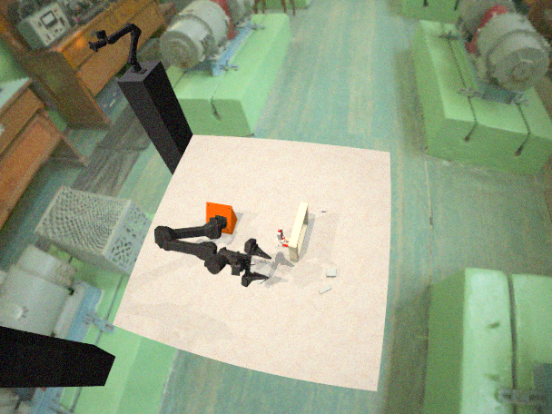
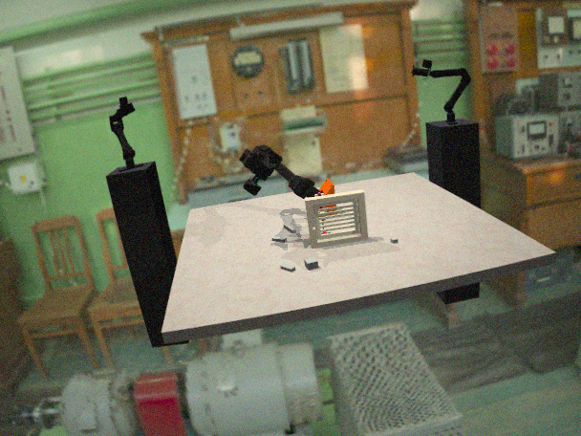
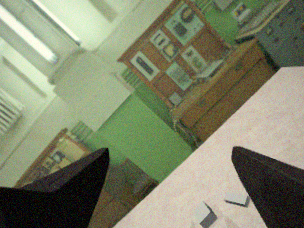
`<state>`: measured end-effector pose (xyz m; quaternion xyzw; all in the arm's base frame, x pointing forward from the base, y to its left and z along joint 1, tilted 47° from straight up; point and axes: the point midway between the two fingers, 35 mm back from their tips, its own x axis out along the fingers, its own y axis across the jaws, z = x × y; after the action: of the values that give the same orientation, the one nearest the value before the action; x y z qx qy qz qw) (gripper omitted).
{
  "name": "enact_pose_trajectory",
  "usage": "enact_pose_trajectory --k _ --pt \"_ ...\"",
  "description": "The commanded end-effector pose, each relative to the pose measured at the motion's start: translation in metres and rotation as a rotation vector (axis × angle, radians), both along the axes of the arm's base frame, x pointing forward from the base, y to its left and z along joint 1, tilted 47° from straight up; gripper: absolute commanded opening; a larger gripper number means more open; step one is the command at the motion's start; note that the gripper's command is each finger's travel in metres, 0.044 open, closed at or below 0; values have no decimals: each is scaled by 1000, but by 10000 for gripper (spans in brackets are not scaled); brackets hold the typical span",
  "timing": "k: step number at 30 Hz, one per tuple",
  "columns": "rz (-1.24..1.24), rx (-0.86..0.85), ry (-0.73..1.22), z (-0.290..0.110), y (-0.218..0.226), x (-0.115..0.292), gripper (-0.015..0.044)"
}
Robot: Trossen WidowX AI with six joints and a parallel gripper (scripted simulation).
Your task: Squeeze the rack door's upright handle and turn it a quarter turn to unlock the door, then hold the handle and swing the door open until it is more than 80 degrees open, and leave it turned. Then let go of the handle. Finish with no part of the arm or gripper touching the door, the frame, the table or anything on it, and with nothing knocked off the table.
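The cream door frame (image 1: 298, 231) (image 2: 314, 225) stands upright on the table. The barred door (image 2: 342, 219) looks shut inside it, though its exact angle is too small to tell. The red-and-white handle (image 1: 280, 231) stands out on the arm's side of the frame, near one end; its turn cannot be made out. My gripper (image 1: 270, 268) (image 2: 248, 172) (image 3: 170, 153) is open and empty, raised above the table, to the side of the handle and clear of the frame. Neither the handle nor the frame shows in the wrist view.
The arm's orange base (image 1: 220, 213) (image 2: 327, 186) stands on the table (image 1: 345, 345) (image 2: 229, 301). On the side of the frame away from the arm lie a pale block (image 1: 331, 272) (image 2: 312, 263), a flat pale piece (image 1: 325, 289) (image 2: 288, 268) and a smaller block (image 1: 323, 211) (image 2: 394, 240). Black pillars stand beyond the table.
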<state>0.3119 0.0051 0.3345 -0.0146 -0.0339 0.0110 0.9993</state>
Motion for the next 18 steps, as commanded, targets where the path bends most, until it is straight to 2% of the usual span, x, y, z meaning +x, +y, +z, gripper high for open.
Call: enact_pose_trajectory --k 1,4,5,18 --pt "0 2 5 -1 0 1 374" --pt "-5 31 76 -11 3 9 295" --pt "-7 43 106 -16 5 13 287" --pt "-78 130 488 -77 28 41 287"
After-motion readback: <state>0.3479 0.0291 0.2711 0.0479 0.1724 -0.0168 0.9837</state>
